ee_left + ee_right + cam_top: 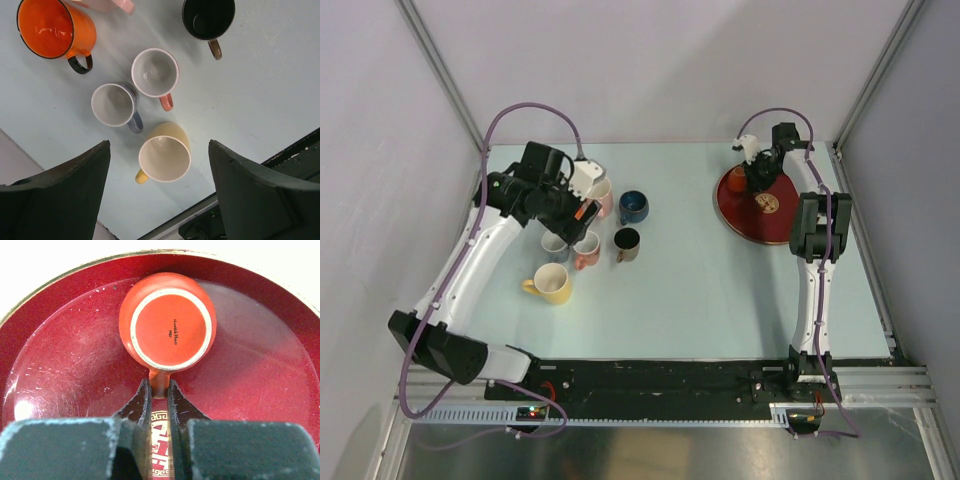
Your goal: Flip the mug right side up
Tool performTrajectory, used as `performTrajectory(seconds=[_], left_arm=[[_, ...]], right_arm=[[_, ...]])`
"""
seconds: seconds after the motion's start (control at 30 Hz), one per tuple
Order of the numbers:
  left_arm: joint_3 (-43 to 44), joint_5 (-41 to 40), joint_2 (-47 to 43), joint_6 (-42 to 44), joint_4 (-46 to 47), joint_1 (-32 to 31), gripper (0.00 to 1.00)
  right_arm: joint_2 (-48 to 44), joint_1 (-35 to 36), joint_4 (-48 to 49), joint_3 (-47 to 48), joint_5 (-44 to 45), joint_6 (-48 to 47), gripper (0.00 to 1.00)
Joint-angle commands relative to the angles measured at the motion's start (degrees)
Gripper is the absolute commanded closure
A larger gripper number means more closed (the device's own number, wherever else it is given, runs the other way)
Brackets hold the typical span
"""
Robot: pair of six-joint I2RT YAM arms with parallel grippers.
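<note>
The right fingers (pixel 142 402) are clamped on the handle of the orange-red mug (pixel 167 320), one on each side of it, with the handle pointing straight back toward the wrist. The mug stands upside down, its flat base with a pale ring and small print facing up. It sits on a round dark red plate (pixel 60 365), toward the far side of it. A gold pattern at the middle of the plate shows between the fingers. From above, the mug (pixel 738 180) is at the far left part of the plate (pixel 775 225), which lies at the far right of the pale blue surface (pixel 720 290).

The left fingers (pixel 65 195) stand wide apart and hold nothing. They hang above a cluster of mugs on the left side of the surface, all with their mouths up:

- A yellow mug (pixel 164 157) lies between the two fingers in the wrist view and is nearest the arm bases.
- A white mug with a grey handle (pixel 114 104) and a white mug with a pink handle (pixel 155 72) stand just beside each other.
- A black mug (pixel 208 17) stands a little apart from them.
- An orange mug with a dark handle (pixel 52 27) shows at the edge of the wrist view.

The overhead view also shows a blue mug (pixel 634 207), set beyond the black one.
</note>
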Motion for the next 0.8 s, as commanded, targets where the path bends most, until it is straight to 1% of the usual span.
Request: performTrajectory(seconds=[0.0,0.1,0.27,0.33,0.43,0.5,0.63,0.73,0.77], left_arm=[[5.14,1.53,2.54,-0.24,1.33,0.27,0.18],[9.0,0.71,6.07,-2.33,2.05,0.33,0.18],[16.34,0.91,10.34,-3.99,3.6,0.42,0.16],[20.24,1.99,11.83,-4.88,4.55,0.87,0.15],[25.28,5.8,14.05,-6.81,6.19,2.35,0.14],[28.89,8.04,15.72,-8.22,7.31,3.26,0.14],[38.18,10.23,19.95,-12.22,8.83,5.0,0.13],[44.31,16.81,23.35,-17.03,10.63,6.98,0.13],[45.79,20.34,24.19,-18.28,11.65,7.73,0.13]], right_arm=[[-4.82,-0.35,-0.85,-0.87,-1.49,2.82,1.0],[-8.5,-1.15,-0.47,-1.72,-4.96,7.57,1.0],[-16.21,-0.93,1.48,-4.1,-13.98,17.1,1.0],[-18.92,0.05,3.02,-5.1,-17.22,21.22,1.0],[-22.4,2.41,6.42,-6.61,-20.74,28.3,1.0],[-25.88,4.05,13.42,-10.24,-22.99,34.13,1.0],[-32.42,7.7,32.6,-19.21,-25.77,44.3,1.0],[-34.34,10.56,44.91,-22.13,-26.16,54.38,1.0],[-34.47,11.55,48.54,-22.21,-26.21,57.02,1.0]])
